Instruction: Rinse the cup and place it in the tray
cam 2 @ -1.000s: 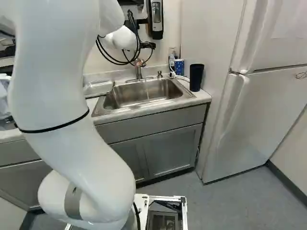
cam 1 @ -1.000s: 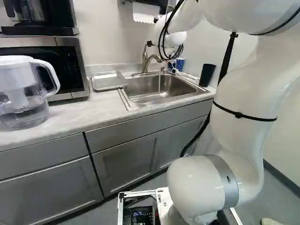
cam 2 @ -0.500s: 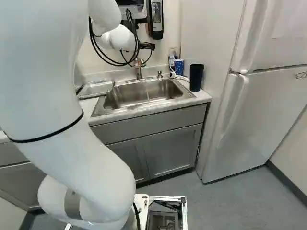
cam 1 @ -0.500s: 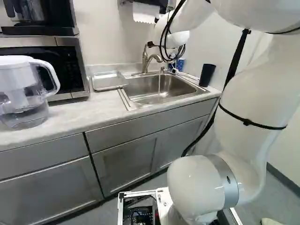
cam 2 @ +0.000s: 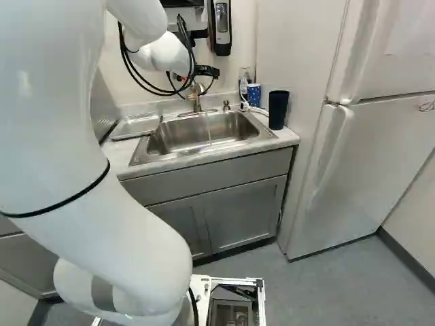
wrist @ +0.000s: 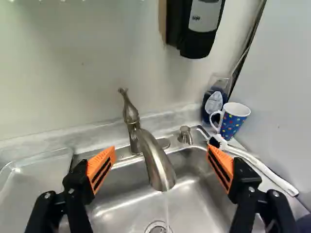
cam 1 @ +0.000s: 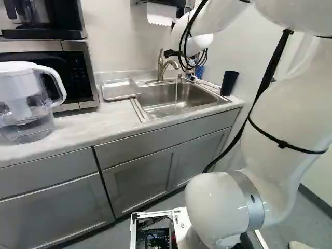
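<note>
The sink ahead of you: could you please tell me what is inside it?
Inside the sink, a thin stream of water falls from the faucet, and the drain shows below; I can make out nothing else. The floor just behind the front rim is hidden in both base views.

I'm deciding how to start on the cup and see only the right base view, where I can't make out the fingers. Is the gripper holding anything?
Observer: No. In the wrist view the gripper has its fingers wide apart, gripping nothing, with the faucet ahead.
Operator: Understood. The arm covers the left of my view. What stands on the counter over there?
Observer: The left base view shows a water pitcher on the counter, close to the microwave.
Operator: And the drain? The sink's front hides it from me.
Observer: The wrist view shows the drain in the bottom of the sink, with the stream of water passing in front of it.
</note>
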Controlling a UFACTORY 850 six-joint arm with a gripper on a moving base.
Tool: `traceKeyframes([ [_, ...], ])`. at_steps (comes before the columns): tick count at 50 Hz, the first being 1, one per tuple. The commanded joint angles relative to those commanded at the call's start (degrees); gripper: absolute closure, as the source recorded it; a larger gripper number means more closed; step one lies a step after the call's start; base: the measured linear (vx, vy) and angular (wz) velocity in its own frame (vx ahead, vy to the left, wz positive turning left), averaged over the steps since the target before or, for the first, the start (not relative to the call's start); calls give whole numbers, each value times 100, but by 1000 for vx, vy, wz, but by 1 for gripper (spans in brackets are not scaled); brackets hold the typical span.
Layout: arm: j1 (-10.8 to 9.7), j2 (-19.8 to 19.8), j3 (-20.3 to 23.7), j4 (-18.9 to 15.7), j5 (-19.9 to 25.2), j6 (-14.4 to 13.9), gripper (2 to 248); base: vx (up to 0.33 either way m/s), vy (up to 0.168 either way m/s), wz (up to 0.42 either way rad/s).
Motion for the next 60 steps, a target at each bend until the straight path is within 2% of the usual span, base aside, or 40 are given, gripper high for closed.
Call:
traceKeyframes([
  [20,1,327,322,0,-784,0,3,0,0,0],
  [44,1,596,580,0,-1943,0,3,0,0,0],
  [60,1,596,580,33,-2000,0,3,0,0,0],
])
